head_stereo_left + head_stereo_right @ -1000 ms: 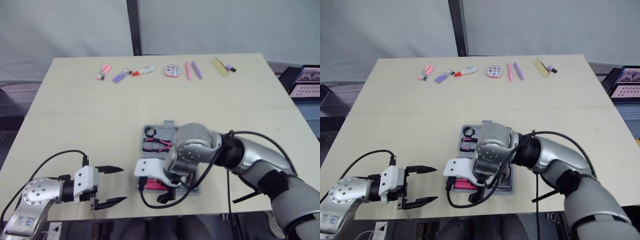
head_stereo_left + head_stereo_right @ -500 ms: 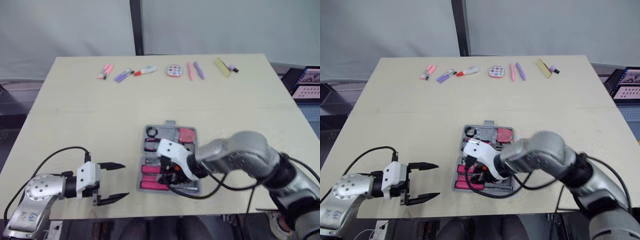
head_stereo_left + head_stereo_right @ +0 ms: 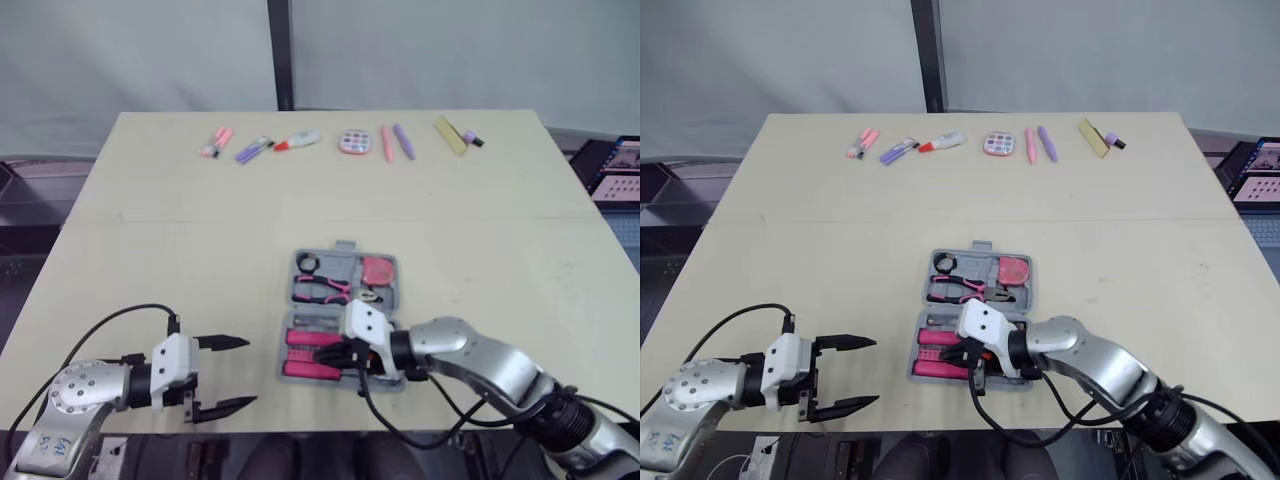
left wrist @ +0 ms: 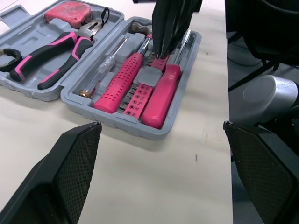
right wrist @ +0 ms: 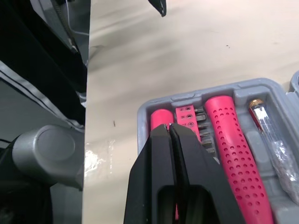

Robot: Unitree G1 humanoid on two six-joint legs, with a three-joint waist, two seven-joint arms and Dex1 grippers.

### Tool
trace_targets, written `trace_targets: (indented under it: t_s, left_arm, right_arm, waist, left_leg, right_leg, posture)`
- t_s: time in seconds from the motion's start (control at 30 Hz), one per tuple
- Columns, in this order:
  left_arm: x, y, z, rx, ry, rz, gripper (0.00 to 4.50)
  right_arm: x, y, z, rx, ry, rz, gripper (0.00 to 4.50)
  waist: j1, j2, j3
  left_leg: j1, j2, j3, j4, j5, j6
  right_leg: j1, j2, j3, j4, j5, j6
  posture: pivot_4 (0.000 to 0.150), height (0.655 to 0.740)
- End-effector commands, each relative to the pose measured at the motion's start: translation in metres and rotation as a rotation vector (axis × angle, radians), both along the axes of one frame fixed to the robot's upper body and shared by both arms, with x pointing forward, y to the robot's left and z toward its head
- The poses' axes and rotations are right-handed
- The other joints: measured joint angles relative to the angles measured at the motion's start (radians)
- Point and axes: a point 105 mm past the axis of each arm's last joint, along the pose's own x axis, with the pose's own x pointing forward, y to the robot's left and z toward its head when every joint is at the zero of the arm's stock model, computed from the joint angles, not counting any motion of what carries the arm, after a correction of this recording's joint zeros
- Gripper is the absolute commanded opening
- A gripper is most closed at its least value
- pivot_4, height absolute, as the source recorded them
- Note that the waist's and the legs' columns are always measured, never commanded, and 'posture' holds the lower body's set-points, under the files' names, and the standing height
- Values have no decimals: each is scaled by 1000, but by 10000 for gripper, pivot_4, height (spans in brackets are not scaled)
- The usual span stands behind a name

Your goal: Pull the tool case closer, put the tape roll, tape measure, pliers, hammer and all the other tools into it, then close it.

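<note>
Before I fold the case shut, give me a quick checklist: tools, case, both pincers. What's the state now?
1. Pliers seated in the tool case: ok.
2. Tape measure seated: ok.
3. Hammer seated: ok.
4. Right pincer clear of the case: not ok, shut and over its near half.
5. Right pincer touching a tool: cannot tell.
6. Left pincer open, apart from the case: ok.
</note>
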Motion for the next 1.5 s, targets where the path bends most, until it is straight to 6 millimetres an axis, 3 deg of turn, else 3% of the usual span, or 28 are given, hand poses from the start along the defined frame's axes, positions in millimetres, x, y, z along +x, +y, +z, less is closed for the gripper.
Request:
trace_targets:
  t_s: [0.03, 0.27, 1.5]
  left_arm:
    - [-4, -2, 7, -28, -44, -7, 45000]
    - [-3, 1, 5, -51, -75, 19, 45000]
    - [-7, 3, 12, -90, -55, -29, 45000]
  right_arm:
    - [2, 1, 6, 58, -43, 37, 975]
    - [-5, -2, 2, 83, -8, 88, 975]
    - [-8, -23, -46, -24, 33, -2, 975]
  waist:
    - [0, 0, 0]
    - [1, 0, 0]
    - [1, -1, 0]
  left_leg:
    - [0, 0, 0, 0, 0, 0]
    - [0, 0, 0, 0, 0, 0]
    - [1, 0, 0, 0, 0, -1]
  right_leg:
    - [0, 0, 0, 0, 0, 0]
    - [0, 0, 0, 0, 0, 0]
    - [1, 0, 0, 1, 0, 0]
  posture:
    - [1500, 7134]
    - [1500, 7134]
    - [1500, 7134]
